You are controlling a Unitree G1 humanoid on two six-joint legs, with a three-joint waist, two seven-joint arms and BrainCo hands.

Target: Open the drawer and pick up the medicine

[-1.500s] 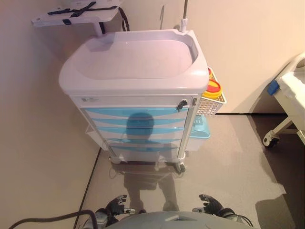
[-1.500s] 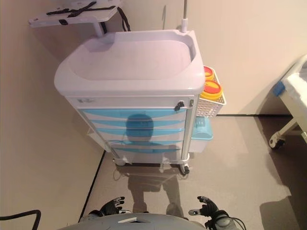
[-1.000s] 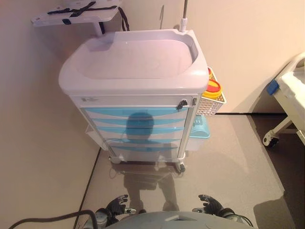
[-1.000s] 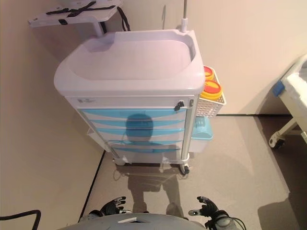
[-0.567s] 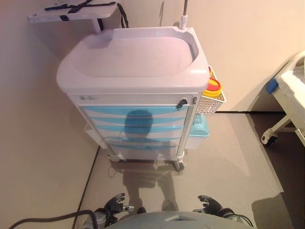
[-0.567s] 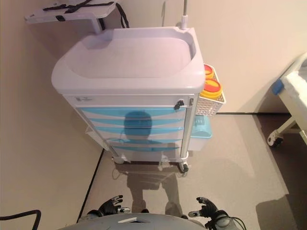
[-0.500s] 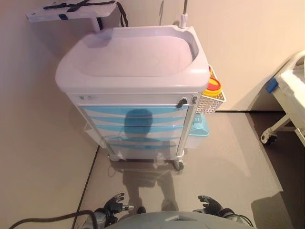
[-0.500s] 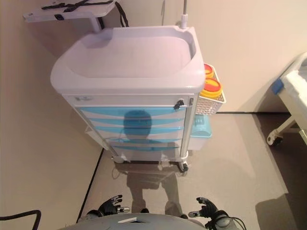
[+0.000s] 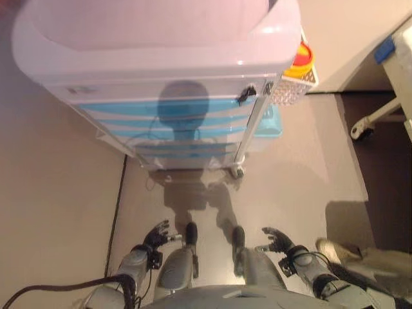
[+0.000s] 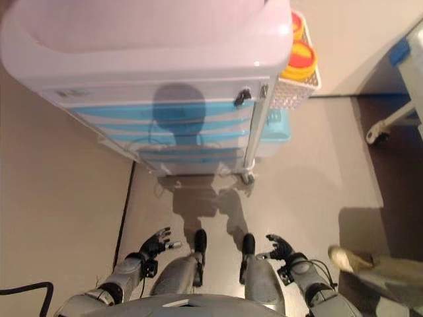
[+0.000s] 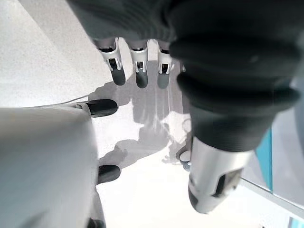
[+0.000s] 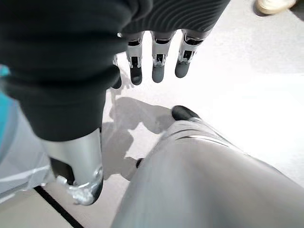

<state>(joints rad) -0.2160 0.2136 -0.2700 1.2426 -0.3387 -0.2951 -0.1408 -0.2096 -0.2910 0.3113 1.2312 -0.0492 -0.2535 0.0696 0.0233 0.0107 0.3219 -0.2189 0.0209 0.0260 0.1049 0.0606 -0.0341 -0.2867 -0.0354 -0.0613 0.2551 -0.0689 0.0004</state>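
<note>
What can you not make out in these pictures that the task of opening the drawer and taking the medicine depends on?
- Medicine: in no view; the white cart's blue drawers are all shut.
- Cart's far top: cut off by the upper edge of both eye views.
- Yellow, red-lidded tubs in the white side basket: contents hidden by lids.
- Left hand and right hand: open, low, holding nothing.
</note>
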